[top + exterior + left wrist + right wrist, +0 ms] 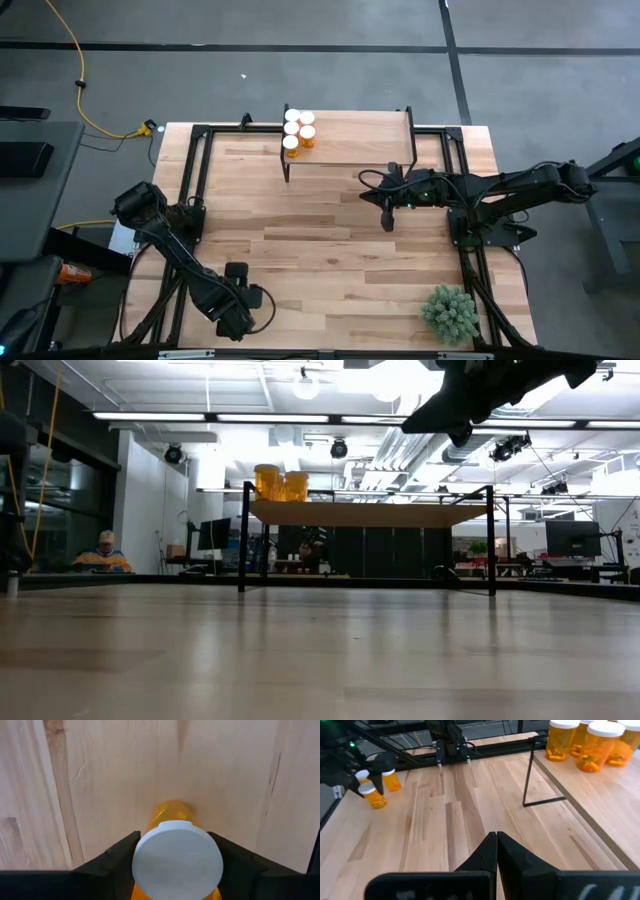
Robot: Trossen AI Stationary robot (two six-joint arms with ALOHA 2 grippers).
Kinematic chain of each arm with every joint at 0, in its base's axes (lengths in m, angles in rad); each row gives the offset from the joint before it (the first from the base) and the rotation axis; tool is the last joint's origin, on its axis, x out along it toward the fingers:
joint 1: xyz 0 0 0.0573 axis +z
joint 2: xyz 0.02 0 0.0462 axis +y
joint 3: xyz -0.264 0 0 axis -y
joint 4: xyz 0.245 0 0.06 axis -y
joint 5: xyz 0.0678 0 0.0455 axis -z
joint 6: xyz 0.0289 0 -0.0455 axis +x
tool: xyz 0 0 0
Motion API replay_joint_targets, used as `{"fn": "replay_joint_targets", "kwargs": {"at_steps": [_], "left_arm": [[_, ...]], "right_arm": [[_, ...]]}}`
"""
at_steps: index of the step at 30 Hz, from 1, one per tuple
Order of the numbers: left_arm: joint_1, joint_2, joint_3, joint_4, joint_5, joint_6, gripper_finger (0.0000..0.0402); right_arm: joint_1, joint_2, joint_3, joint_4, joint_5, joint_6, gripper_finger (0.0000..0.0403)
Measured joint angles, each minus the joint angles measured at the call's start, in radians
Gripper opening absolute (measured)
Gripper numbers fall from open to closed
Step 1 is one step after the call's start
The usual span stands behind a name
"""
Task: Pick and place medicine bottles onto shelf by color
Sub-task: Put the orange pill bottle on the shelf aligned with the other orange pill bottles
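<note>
A medicine bottle [172,815], amber with a round white cap, stands upright on the tabletop near the table's near-left corner. My left gripper [177,857] points straight down over it, shut on it. From above, the left gripper [238,297] hides the bottle. The right wrist view shows three bottles [374,799] [393,781] under the left arm. Several more bottles [298,130] stand on the left end of the shelf [360,140] at the far edge. My right gripper [496,840] hovers shut and empty in front of the shelf. My left gripper has one dark finger [117,855] on each side of the bottle, level with or just under the white cap [177,862], whose rim covers the contact spots. The fingers come from above, pointing down. The bottle stands upright on the wood.
A small green plant [450,312] sits at the near-right corner. Black frame rails [190,190] run along the table's left and right sides. The shelf's thin black legs [527,775] stand on the tabletop. Bare wood lies between the two arms.
</note>
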Motion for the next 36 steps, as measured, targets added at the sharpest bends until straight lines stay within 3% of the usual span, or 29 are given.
{"fn": "replay_joint_targets", "kwargs": {"at_steps": [8, 14, 26, 36], "left_arm": [[0.009, -0.023, 0.000, -0.012, 0.012, 0.063, 0.0200], [0.083, -0.130, 0.000, -0.036, 0.013, 0.129, 0.0201], [0.450, -0.435, 0.004, -0.064, 0.011, 0.336, 0.0201], [0.746, -0.442, 0.144, -0.087, 0.006, 0.588, 0.0202]], "right_arm": [[0.000, 0.000, 0.000, -0.003, 0.001, 0.000, 0.0000], [0.000, 0.000, 0.000, -0.003, 0.009, 0.000, 0.0000], [0.000, 0.000, 0.000, 0.000, 0.025, 0.007, 0.0000], [0.000, 0.000, 0.000, 0.001, 0.088, 0.053, 0.0000]]}}
